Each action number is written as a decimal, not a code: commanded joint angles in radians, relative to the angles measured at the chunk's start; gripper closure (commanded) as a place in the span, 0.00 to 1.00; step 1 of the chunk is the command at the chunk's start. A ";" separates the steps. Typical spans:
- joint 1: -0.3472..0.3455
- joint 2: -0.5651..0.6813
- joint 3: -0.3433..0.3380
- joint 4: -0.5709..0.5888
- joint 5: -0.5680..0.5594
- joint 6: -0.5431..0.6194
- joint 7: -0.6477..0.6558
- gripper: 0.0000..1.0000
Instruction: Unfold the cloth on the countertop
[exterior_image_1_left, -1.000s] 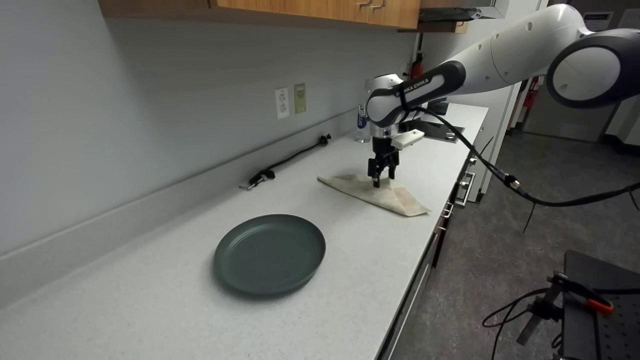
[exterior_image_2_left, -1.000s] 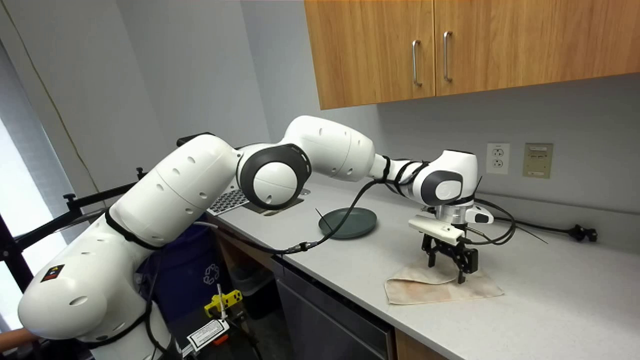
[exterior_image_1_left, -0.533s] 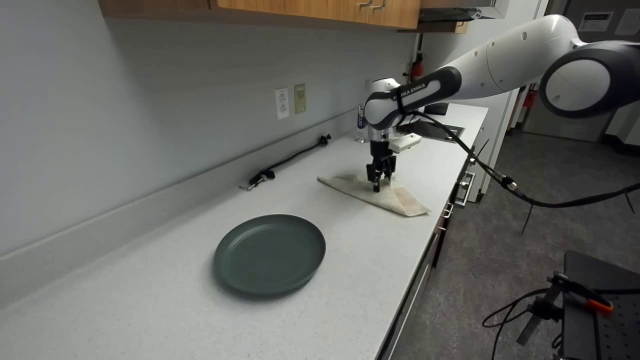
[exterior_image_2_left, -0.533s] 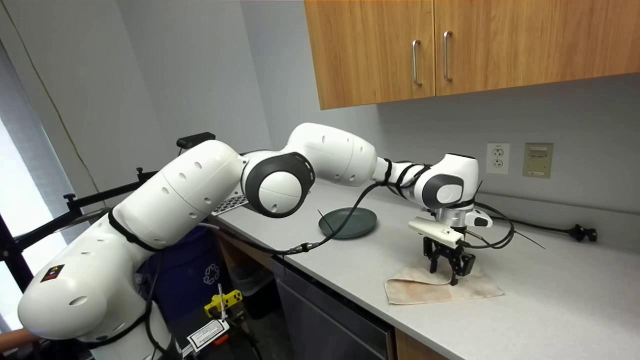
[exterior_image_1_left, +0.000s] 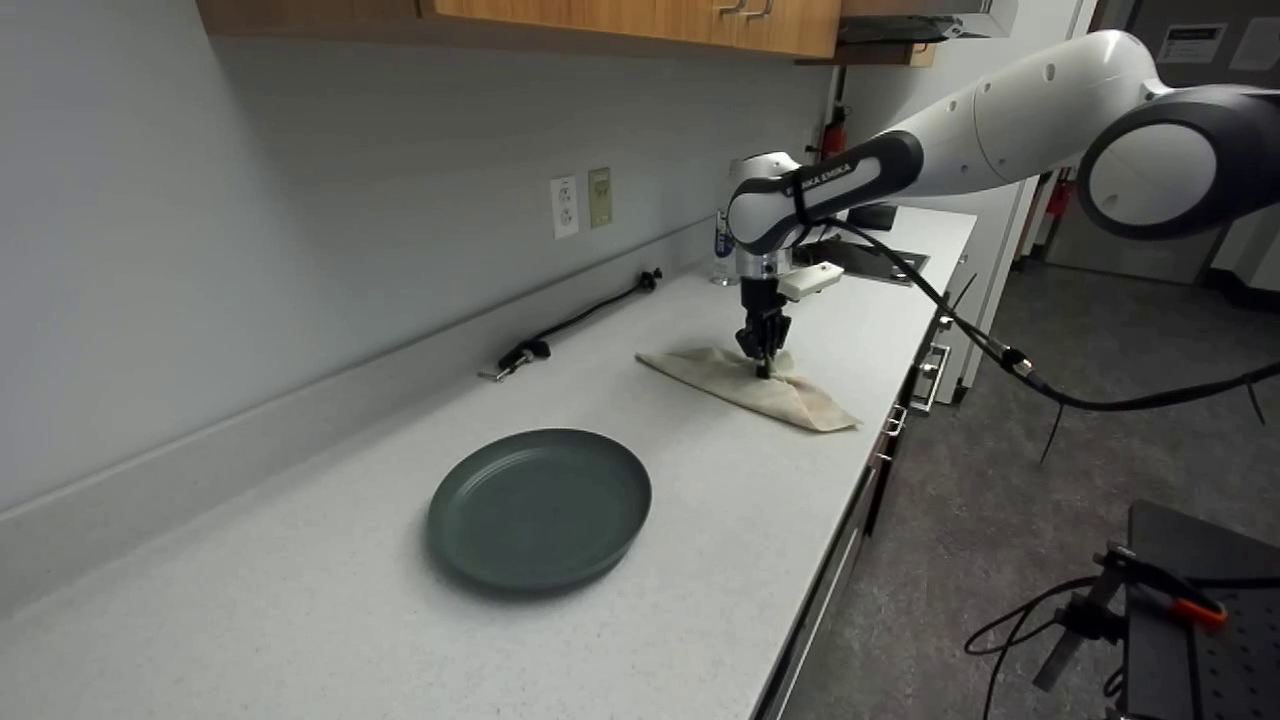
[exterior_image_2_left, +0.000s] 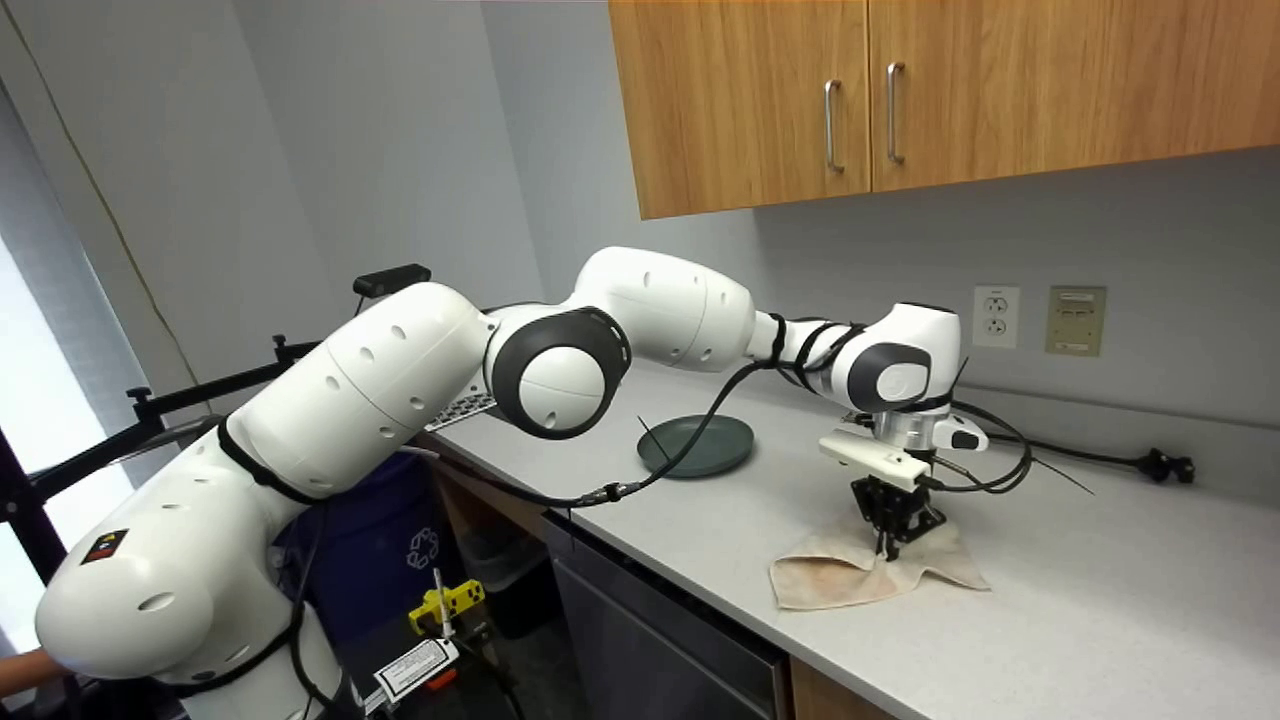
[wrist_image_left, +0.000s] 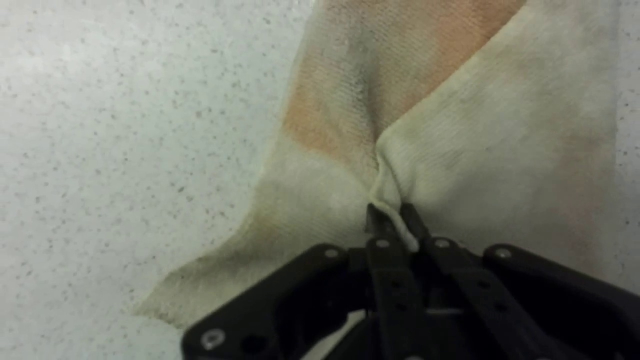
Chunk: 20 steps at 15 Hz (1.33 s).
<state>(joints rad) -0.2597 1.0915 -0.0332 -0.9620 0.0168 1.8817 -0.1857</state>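
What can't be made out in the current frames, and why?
In the wrist view the gripper hides how many layers of cloth it pinches.
Part of the cloth: cut off by the wrist view's top edge.
Under the flap: hidden by the cloth itself in every view.
Bottle: partly behind the arm in an exterior view; label too small to read fully.
White tag: print too small in an exterior view.

I make out lettering (exterior_image_1_left: 825, 180), "NKA EMIKA", on the white arm (exterior_image_1_left: 960, 150), its start crossed by a black strap (exterior_image_1_left: 800, 195); lower down, a red-and-black sticker (exterior_image_2_left: 105, 546) with a yellow mark. Recycling arrows (exterior_image_2_left: 422, 549) mark the blue bin (exterior_image_2_left: 355, 570). Print on door sign (exterior_image_1_left: 1192, 43), bottle (exterior_image_1_left: 723, 242) and white tag (exterior_image_2_left: 415, 668): too small to read.
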 joint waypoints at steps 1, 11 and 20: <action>0.005 0.022 -0.010 0.053 0.002 -0.053 0.018 0.68; 0.013 0.005 -0.020 0.031 -0.010 -0.045 0.053 0.02; 0.010 0.011 -0.012 0.051 0.006 -0.050 0.046 0.51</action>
<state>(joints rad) -0.2502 1.0912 -0.0472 -0.9570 0.0114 1.8799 -0.1478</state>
